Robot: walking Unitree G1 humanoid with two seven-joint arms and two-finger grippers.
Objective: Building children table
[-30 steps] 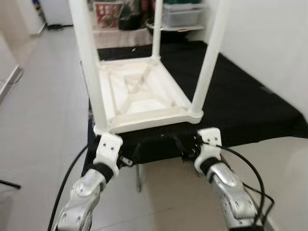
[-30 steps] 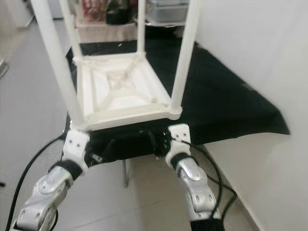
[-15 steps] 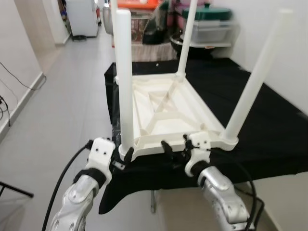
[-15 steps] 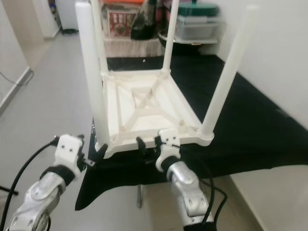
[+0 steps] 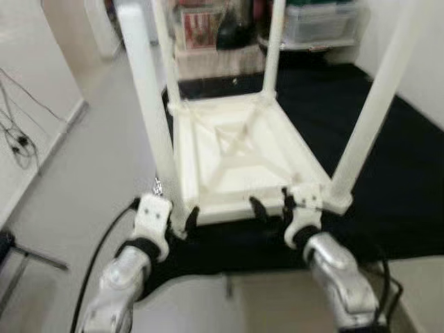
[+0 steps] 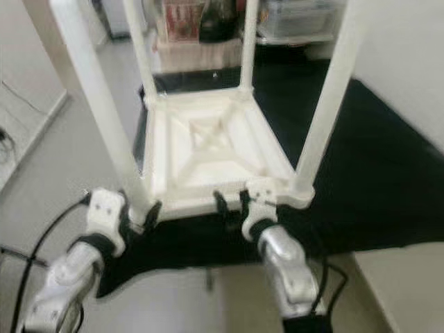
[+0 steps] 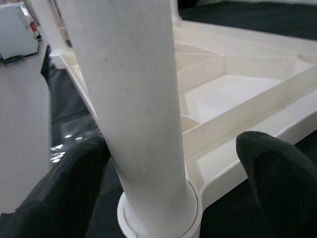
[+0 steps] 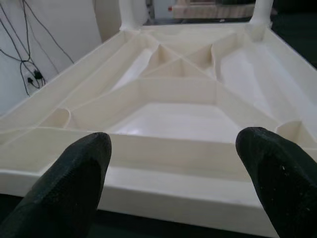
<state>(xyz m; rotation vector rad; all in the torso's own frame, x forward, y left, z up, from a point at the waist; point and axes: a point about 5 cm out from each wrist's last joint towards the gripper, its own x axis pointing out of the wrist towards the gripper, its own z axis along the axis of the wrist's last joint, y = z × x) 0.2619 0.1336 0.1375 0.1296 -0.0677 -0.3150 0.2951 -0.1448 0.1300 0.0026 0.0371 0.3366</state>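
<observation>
Both grippers spread wide: left gripper (image 7: 173,168) straddles the upturned children's table's (image 5: 236,149) near leg (image 7: 133,99), right gripper (image 8: 173,163) faces its near edge, probably steadying it.

Head views: surface (image 5: 409,173) seen from above, facing 12 o'clock. Wrist views: close-range, aimed along fingers; upturned table (image 5: 239,156) shared throughout.
</observation>
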